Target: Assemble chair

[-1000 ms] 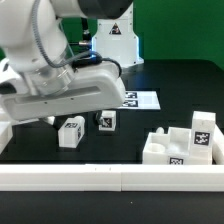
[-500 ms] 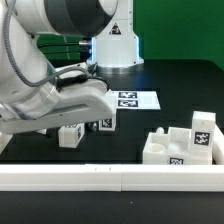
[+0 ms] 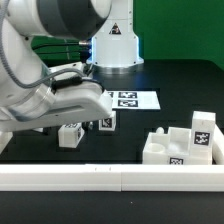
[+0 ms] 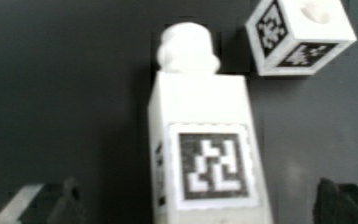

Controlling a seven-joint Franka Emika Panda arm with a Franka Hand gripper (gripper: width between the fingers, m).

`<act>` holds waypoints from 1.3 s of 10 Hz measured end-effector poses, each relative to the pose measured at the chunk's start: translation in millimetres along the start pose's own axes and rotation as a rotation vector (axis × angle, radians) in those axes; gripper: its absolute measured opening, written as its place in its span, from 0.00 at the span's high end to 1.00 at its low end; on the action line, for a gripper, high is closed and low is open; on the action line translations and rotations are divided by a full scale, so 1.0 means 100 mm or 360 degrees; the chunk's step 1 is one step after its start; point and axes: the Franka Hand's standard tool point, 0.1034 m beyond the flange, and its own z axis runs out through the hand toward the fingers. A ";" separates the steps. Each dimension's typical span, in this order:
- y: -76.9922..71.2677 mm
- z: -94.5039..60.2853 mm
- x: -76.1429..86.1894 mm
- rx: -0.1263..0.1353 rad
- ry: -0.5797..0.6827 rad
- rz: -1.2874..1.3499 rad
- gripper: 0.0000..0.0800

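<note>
In the wrist view a white pegged leg (image 4: 202, 140) lies on the black table, with a square tag on its top face and a round peg at its far end. My gripper (image 4: 197, 205) is open, and its two dark fingers (image 4: 51, 203) stand on either side of the leg, apart from it. A small tagged cube (image 4: 291, 35) lies just past the peg. In the exterior view the leg, seen end-on, and the small cube (image 3: 70, 134) (image 3: 106, 122) lie at centre left. My hand hides part of the leg there. A joined white chair part (image 3: 178, 146) stands at the right.
The marker board (image 3: 135, 100) lies flat behind the leg and the small cube. A long white border rail (image 3: 110, 178) runs along the front. The robot's white base (image 3: 112, 45) stands at the back.
My arm has swung toward the exterior view's left. The leg, the small cube and the joined chair part have not moved.
</note>
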 end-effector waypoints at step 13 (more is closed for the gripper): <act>-0.07 0.11 -0.01 -0.0040 -0.0377 0.0295 0.19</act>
